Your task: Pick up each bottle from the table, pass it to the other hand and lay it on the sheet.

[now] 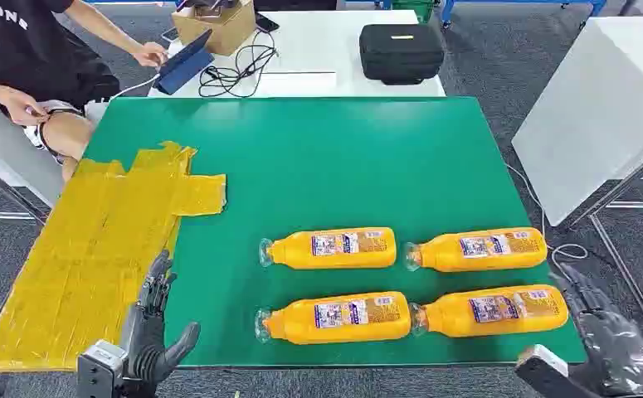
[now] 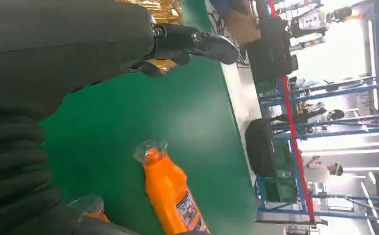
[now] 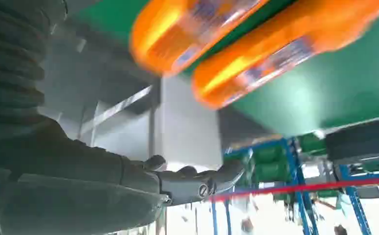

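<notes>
- The left hand (image 1: pixel 153 319) is near the front edge of the green table (image 1: pixel 343 157), next to the yellow sheet (image 1: pixel 94 257). Its fingers point up and away from the robot, spread apart, and it holds nothing
- The right hand (image 1: pixel 608 332) is off the right front corner of the table, just beside the bottles. Its fingers are stretched out and apart, and it holds nothing
- Four orange bottles lie flat on the table in two rows of two. Each one lies long ways from left to right, with its clear cap pointing left, toward the sheet
- The back left bottle (image 1: pixel 330 248) and back right bottle (image 1: pixel 477 249) lie almost end to end. So do the front left bottle (image 1: pixel 334 318) and front right bottle (image 1: pixel 490 311)
- Each bottle is made of solid orange plastic and has a small label with blue and white on its side
- The sheet is made of crinkly yellow tape and covers the left side of the table. No bottle lies on it
</notes>
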Robot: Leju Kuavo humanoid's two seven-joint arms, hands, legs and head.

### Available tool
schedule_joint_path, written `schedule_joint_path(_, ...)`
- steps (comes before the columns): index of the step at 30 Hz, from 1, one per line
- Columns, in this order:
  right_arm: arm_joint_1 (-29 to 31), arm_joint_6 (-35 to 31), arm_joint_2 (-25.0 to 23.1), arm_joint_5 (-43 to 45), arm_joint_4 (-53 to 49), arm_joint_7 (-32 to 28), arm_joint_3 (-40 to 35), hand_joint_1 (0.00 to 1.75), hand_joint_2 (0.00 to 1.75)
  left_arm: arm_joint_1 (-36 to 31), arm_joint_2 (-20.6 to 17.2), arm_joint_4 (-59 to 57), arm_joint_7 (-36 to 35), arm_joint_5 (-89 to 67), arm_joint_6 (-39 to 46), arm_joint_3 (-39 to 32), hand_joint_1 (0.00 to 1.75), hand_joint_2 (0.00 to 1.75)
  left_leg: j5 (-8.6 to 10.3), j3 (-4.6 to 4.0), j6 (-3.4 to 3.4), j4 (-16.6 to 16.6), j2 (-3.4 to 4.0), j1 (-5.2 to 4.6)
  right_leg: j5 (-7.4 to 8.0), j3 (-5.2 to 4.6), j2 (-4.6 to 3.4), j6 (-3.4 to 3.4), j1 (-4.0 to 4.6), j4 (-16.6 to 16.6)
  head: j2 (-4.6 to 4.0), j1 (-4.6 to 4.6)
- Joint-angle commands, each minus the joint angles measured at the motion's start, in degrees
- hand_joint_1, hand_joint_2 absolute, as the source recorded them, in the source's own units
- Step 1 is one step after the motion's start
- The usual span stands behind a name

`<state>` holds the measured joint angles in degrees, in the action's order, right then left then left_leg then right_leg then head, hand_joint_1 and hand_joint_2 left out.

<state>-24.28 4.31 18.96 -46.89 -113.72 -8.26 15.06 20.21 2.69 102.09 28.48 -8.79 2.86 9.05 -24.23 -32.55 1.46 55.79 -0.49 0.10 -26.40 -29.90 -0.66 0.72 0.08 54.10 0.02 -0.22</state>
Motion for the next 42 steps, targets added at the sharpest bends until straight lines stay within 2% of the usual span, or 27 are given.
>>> schedule_joint_path(1,-6.2,4.1,10.8,-6.6,-2.0,1.3,4.8,0.00,1.75,-6.3,0.7,-10.4,0.2,1.7,-2.1,-1.0,0.00,1.75,-0.14,0.31,-0.06,0.0,-0.11,-0.01,-0.14,0.41,0.23,0.12,-0.01,-0.1,0.00,0.00)
schedule_joint_path(2,-0.2,5.5,15.2,-8.9,6.6,0.4,0.2,0.00,1.75,-8.4,-0.2,-13.0,0.0,4.0,-2.7,-0.1,0.00,1.75,-0.08,0.21,-0.02,0.0,-0.26,-0.07,-0.13,0.28,0.33,0.08,-0.06,-0.1,0.00,-0.04)
schedule_joint_path(4,0.5,5.5,15.4,-8.7,7.3,0.4,-0.1,0.00,1.75,-8.5,-0.3,-13.1,0.0,4.0,-2.7,0.0,0.00,1.75,-0.04,0.19,0.01,-0.1,0.05,-0.03,0.01,0.20,0.00,0.06,0.01,-0.1,0.00,-0.02)
schedule_joint_path(9,9.7,5.5,19.4,-7.0,16.7,-1.4,-9.0,0.00,1.75,-8.6,-0.5,-13.3,-0.1,4.7,-2.1,0.8,0.00,1.75,-0.07,0.29,0.01,-0.1,0.26,0.04,0.08,0.31,-0.18,0.08,0.09,-0.2,0.00,-0.02)
schedule_joint_path(11,12.9,5.1,19.6,-6.9,19.1,-1.6,-12.0,0.00,1.75,-8.7,-0.5,-13.4,-0.1,4.8,-2.0,1.0,0.00,1.75,-0.16,0.49,-0.01,-0.1,0.45,0.07,0.07,0.49,-0.31,0.14,0.13,-0.3,0.00,-0.02)
schedule_joint_path(12,14.4,4.6,19.4,-6.8,20.3,-1.4,-13.7,0.00,1.75,-8.9,-0.4,-13.6,-0.1,4.8,-2.0,1.1,0.00,1.75,-0.06,0.30,0.01,-0.1,0.33,0.03,0.10,0.29,-0.26,0.08,0.09,-0.2,0.00,-0.04)
schedule_joint_path(17,14.7,3.4,19.4,-6.7,20.7,-0.7,-15.4,0.00,1.75,-8.9,-0.4,-13.7,-0.1,4.8,-1.9,1.2,0.00,1.75,0.00,0.26,0.06,-0.1,0.14,0.02,0.03,0.29,-0.03,0.05,0.05,-0.2,0.00,-0.02)
schedule_joint_path(18,14.7,3.4,19.4,-6.7,20.7,-0.7,-15.4,0.00,1.75,-8.9,-0.4,-13.7,-0.1,4.8,-1.9,1.2,0.00,1.75,-0.11,0.49,0.01,-0.1,0.18,0.06,-0.04,0.54,-0.01,0.09,0.09,-0.3,0.00,-0.02)
schedule_joint_path(19,14.4,3.3,19.4,-6.6,20.5,-0.7,-15.3,0.00,1.75,-8.9,-0.4,-13.7,-0.1,4.8,-1.9,1.2,0.00,1.75,-0.04,0.32,0.04,-0.1,0.07,0.03,-0.01,0.35,0.01,0.06,0.05,-0.2,0.00,-0.04)
schedule_joint_path(23,16.2,2.0,15.1,-9.9,21.7,0.2,-19.6,0.00,1.75,-8.2,0.1,-13.2,-0.1,4.8,-1.7,1.0,0.00,1.75,-0.07,0.42,0.02,-0.1,0.16,0.08,0.01,0.47,-0.07,0.06,0.11,-0.3,0.00,-0.04)
schedule_joint_path(27,18.3,3.4,13.0,-10.5,23.7,1.5,-22.9,0.00,1.75,-7.5,0.3,-12.2,-0.4,4.6,-1.6,0.7,0.00,1.75,-0.06,0.36,0.01,-0.1,0.20,0.10,0.03,0.39,-0.10,0.05,0.16,-0.2,0.00,-0.02)
schedule_joint_path(33,18.0,7.6,14.5,-6.5,26.3,2.7,-24.5,0.00,1.75,-9.4,0.1,-13.8,-1.0,4.3,-2.5,0.5,0.00,1.75,-0.06,0.34,0.04,-0.1,0.08,0.08,0.00,0.43,0.02,0.09,0.14,-0.2,0.00,-0.02)
schedule_joint_path(38,17.9,6.3,12.1,-6.8,29.2,3.9,-25.2,0.00,1.75,-10.4,-0.1,-15.0,-0.9,4.3,-2.8,0.8,0.00,1.75,0.00,0.26,0.04,-0.1,0.02,0.07,0.02,0.35,0.05,0.06,0.11,-0.2,0.00,-0.02)
schedule_joint_path(39,17.9,6.1,11.9,-6.9,29.4,3.9,-25.4,0.00,1.75,-10.4,-0.1,-15.0,-0.9,4.3,-2.8,0.8,0.00,1.75,-0.11,0.50,0.00,-0.1,0.05,0.11,-0.05,0.62,0.09,0.10,0.15,-0.3,0.00,-0.02)
schedule_joint_path(40,18.1,6.2,11.8,-6.9,29.7,3.9,-25.6,0.00,1.75,-10.4,-0.2,-15.0,-0.9,4.3,-2.8,0.8,0.00,1.75,0.00,0.20,0.05,-0.1,0.04,0.07,0.03,0.28,0.02,0.04,0.10,-0.2,0.00,-0.02)
schedule_joint_path(42,19.3,6.4,11.2,-7.1,31.5,3.5,-26.6,0.00,1.75,-11.0,-0.4,-15.2,-0.9,4.4,-2.8,0.9,0.00,1.75,0.00,0.18,0.05,-0.1,0.06,0.05,0.02,0.25,0.01,0.04,0.08,-0.1,0.00,-0.02)
